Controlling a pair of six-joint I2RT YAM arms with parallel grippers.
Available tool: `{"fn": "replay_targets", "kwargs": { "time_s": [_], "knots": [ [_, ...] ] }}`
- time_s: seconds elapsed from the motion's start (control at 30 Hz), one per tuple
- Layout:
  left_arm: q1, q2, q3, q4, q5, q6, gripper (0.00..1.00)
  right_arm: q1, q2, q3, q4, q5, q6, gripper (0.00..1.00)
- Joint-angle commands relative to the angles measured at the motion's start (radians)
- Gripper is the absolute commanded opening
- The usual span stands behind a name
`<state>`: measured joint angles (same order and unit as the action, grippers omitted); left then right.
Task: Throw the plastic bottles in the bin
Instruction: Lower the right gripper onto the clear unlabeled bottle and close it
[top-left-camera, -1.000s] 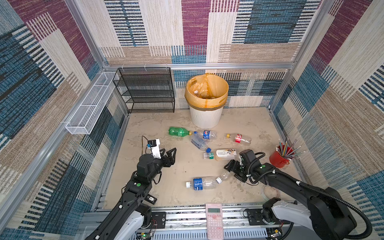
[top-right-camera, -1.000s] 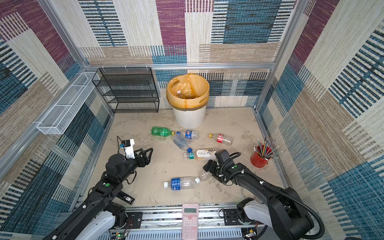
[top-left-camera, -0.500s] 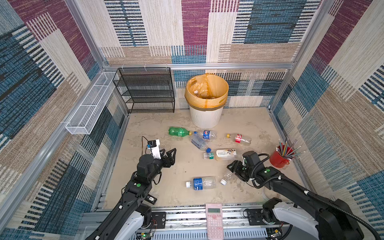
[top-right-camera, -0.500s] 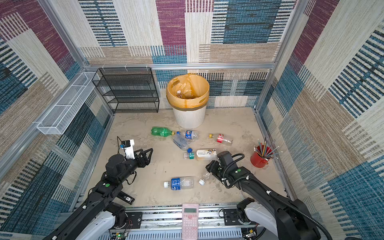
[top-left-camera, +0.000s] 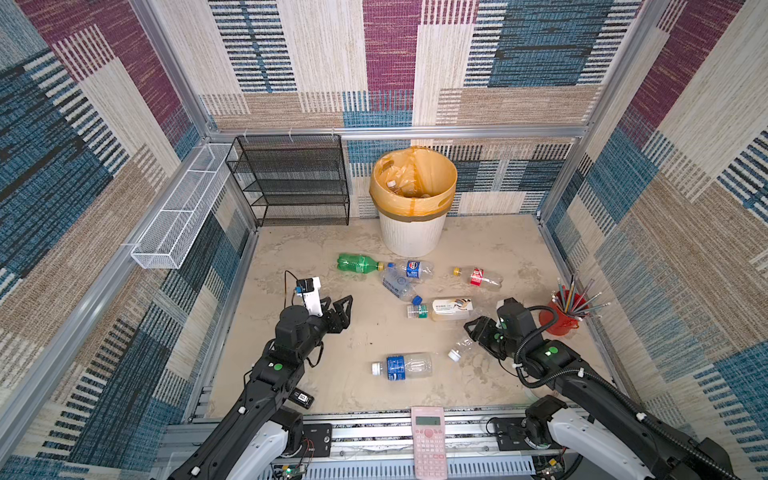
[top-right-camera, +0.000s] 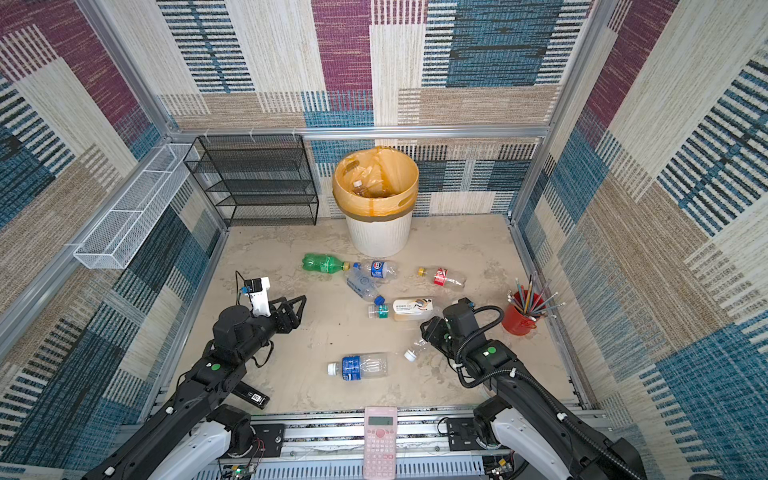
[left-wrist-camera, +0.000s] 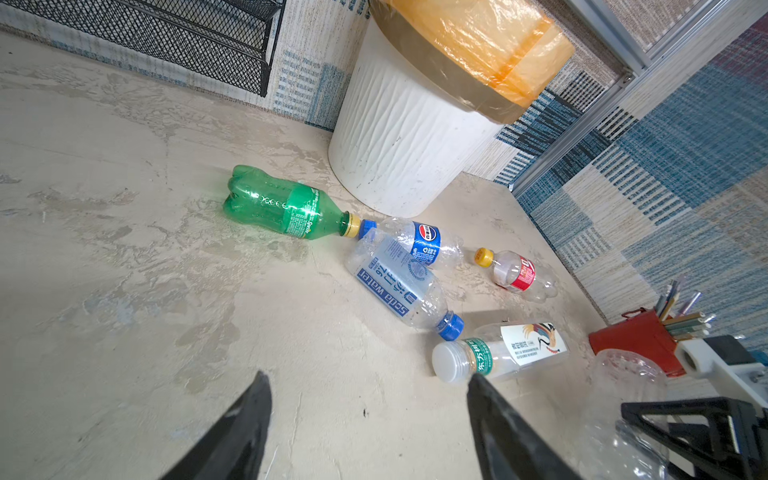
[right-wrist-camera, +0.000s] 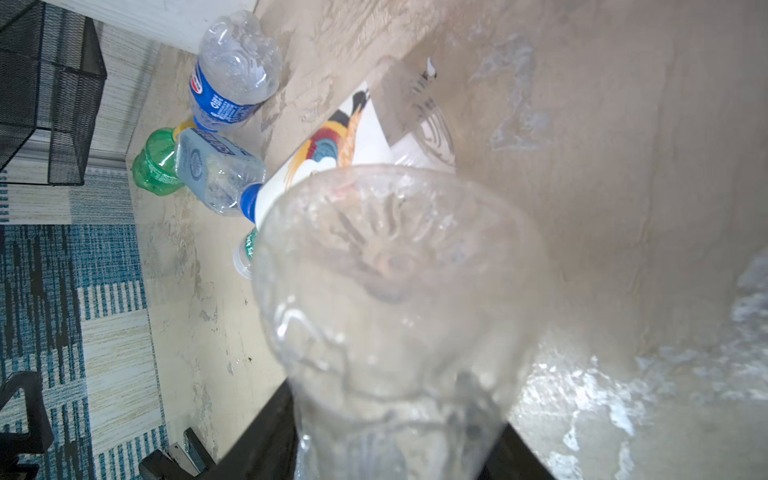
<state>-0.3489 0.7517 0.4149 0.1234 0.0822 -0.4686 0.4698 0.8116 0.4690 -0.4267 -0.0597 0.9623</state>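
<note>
Several plastic bottles lie on the beige floor in front of the bin (top-left-camera: 413, 239) (top-right-camera: 378, 239) (left-wrist-camera: 399, 137), a white ribbed basket with an orange bag. Among them are a green bottle (top-left-camera: 357, 262) (left-wrist-camera: 282, 205), a cream one (top-left-camera: 451, 309) and a blue-labelled one (top-left-camera: 405, 365) nearer the front. My right gripper (top-left-camera: 478, 332) (right-wrist-camera: 395, 436) is shut on a clear white-capped bottle (top-left-camera: 461, 347) (right-wrist-camera: 395, 282), whose body fills the right wrist view. My left gripper (top-left-camera: 343, 307) (left-wrist-camera: 365, 382) hangs open and empty, left of the bottles.
A red cup of pencils (top-left-camera: 559, 318) stands just right of my right arm. A black mesh rack (top-left-camera: 291, 183) sits at the back left, with a white wire basket (top-left-camera: 178, 220) on the left wall. A pink calculator (top-left-camera: 428, 440) lies on the front rail.
My right gripper's jaws have closed on the clear bottle, and gripper and bottle have shifted slightly rightwards. The left arm has barely moved.
</note>
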Motion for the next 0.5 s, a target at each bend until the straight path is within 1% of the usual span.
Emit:
{"fn": "replay_targets", "kwargs": {
  "time_s": [0.0,0.13,0.27,0.33,0.47],
  "knots": [
    [0.001,0.002,0.014,0.001,-0.003,-0.008,0.75,0.0,-0.056,-0.028,0.141,0.013,-0.091,0.56],
    [0.001,0.008,0.022,-0.003,0.004,-0.013,0.74,0.001,-0.203,-0.136,0.403,0.029,-0.217,0.49],
    [0.001,0.005,0.034,-0.015,-0.002,-0.009,0.74,0.001,-0.314,-0.245,0.676,0.085,-0.391,0.45],
    [0.001,0.005,0.04,-0.018,-0.006,-0.009,0.74,0.0,-0.327,-0.29,0.813,0.1,-0.462,0.44],
    [0.001,0.013,0.054,-0.028,-0.009,-0.01,0.73,0.0,-0.279,-0.37,1.111,0.091,-0.585,0.49]
  ]
}}
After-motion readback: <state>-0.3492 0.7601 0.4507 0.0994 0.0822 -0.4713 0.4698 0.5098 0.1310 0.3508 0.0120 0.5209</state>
